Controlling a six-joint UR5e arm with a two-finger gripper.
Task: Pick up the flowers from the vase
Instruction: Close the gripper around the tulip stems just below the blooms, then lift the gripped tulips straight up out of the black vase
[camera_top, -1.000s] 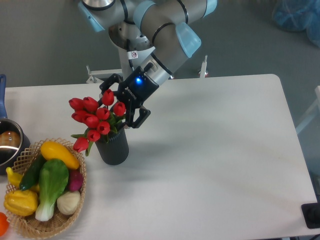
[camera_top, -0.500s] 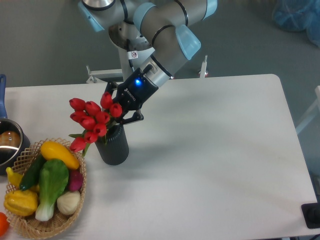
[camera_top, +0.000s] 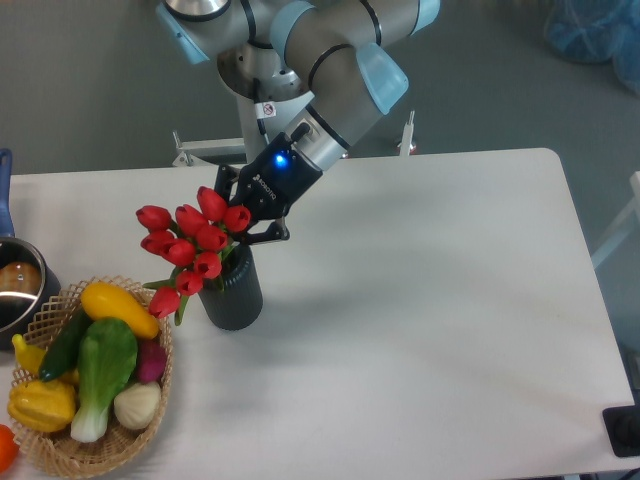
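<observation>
The flowers sit in the vase, leaning left toward the wicker basket. The gripper, spread wide a second ago, now pinches the bunch. A pot stands behind the basket.

Robot lab: industrial arm bolted behind bare white table, grey floor

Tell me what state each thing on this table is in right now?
Two-finger gripper: shut on the flowers.
Bunch of red tulip flowers: stems in the vase, leaning left.
Dark grey ribbed vase: upright on the table.
Woven wicker basket: full of vegetables.
Metal pot: open, something brown inside.
</observation>
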